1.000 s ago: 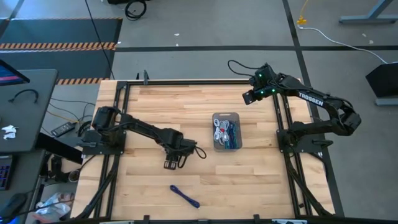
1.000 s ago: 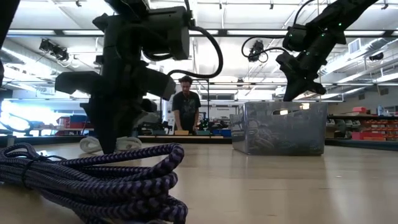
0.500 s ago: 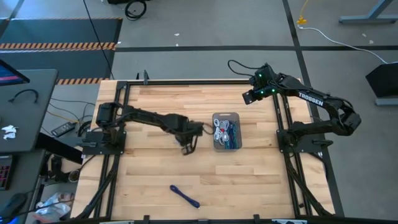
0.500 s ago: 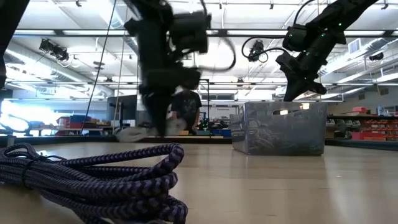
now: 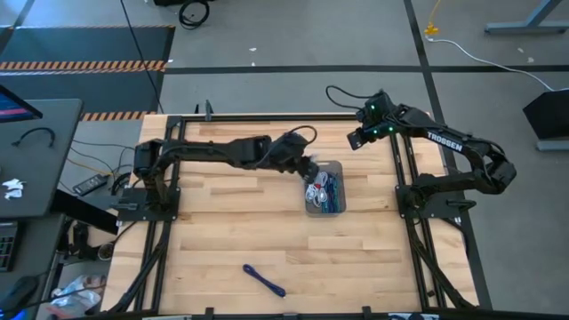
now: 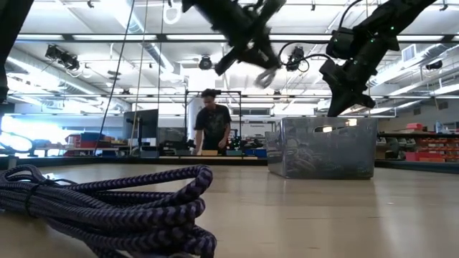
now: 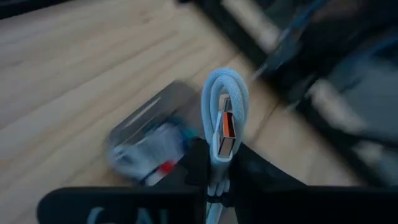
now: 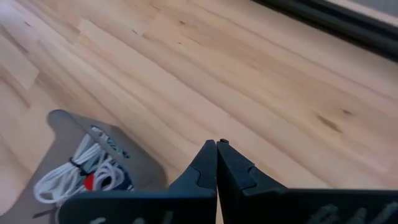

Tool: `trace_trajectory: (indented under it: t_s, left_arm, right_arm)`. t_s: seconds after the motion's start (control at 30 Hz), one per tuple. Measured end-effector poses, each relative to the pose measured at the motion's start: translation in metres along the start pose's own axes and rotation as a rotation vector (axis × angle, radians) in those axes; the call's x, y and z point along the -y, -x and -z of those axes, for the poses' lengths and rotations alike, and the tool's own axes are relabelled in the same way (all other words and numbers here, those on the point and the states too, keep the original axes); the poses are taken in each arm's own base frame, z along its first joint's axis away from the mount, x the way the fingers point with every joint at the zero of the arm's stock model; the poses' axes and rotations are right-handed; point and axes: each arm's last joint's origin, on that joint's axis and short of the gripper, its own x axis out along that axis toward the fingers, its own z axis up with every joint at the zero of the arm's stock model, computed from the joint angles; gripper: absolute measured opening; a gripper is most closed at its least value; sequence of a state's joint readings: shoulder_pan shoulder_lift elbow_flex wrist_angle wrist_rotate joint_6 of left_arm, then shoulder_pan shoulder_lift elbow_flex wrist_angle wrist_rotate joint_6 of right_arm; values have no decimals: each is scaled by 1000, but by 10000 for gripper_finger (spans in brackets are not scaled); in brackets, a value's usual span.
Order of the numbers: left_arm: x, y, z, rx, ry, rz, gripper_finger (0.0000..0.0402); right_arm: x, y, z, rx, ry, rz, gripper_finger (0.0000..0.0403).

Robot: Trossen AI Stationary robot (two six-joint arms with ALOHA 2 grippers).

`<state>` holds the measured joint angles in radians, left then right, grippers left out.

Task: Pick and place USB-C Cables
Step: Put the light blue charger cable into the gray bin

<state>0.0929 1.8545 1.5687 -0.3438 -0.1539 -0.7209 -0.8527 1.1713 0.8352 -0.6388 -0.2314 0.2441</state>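
Observation:
My left gripper [image 5: 308, 168] is shut on a silver-grey coiled cable bundle [image 7: 225, 112], high above the table at the far left corner of the grey translucent tray [image 5: 324, 165]. The low view shows this gripper [image 6: 262, 70] well above the tray [image 6: 323, 147]. The tray holds several white, teal and dark cable bundles [image 5: 322, 190]. A dark blue-purple bundle [image 5: 265, 280] lies flat on the table near the front edge and fills the low view's foreground [image 6: 107, 208]. My right gripper [image 5: 354, 140] is shut and empty, held high beyond the tray's far right. My left gripper pinches the silver-grey bundle between its two fingers, at the part just below the orange-tongued plug [image 7: 219, 154]. The bundle's looped end [image 7: 225, 87] sticks out past the fingertips. The fingers slant down toward the tray. The bundle is lifted clear of the table.
Black frame rails [image 5: 404, 178] run along both sides of the wooden table. A person [image 6: 213, 125] stands in the room far behind the table. Bare wood lies between the tray and the dark blue-purple bundle.
My left gripper has gone up and toward the table's far right, from the table top left of the tray to a place high over the tray's far left corner. It carries the silver-grey bundle, now lifted clear. My right arm has kept still.

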Motion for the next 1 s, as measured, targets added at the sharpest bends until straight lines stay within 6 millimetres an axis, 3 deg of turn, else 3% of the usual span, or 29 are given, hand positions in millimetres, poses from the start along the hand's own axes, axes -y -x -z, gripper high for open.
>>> trace_trajectory:
  t_s: [0.17, 0.37, 0.6, 1.0]
  left_arm:
    - [16, 3, 2, 114, 118, 33, 41]
    - [31, 2, 21, 214, 250, -49, 41]
    - [41, -28, 52, 239, 379, -48, 41]
    - [26, -73, 85, 157, 435, -106, 41]
  right_arm:
    - [4, 1, -1, 8, 29, 12, 0]
    - [6, 1, -2, 11, 64, 16, 0]
    - [5, 2, -2, 5, 92, -16, 0]
    - [5, 2, -1, 2, 121, -18, 0]
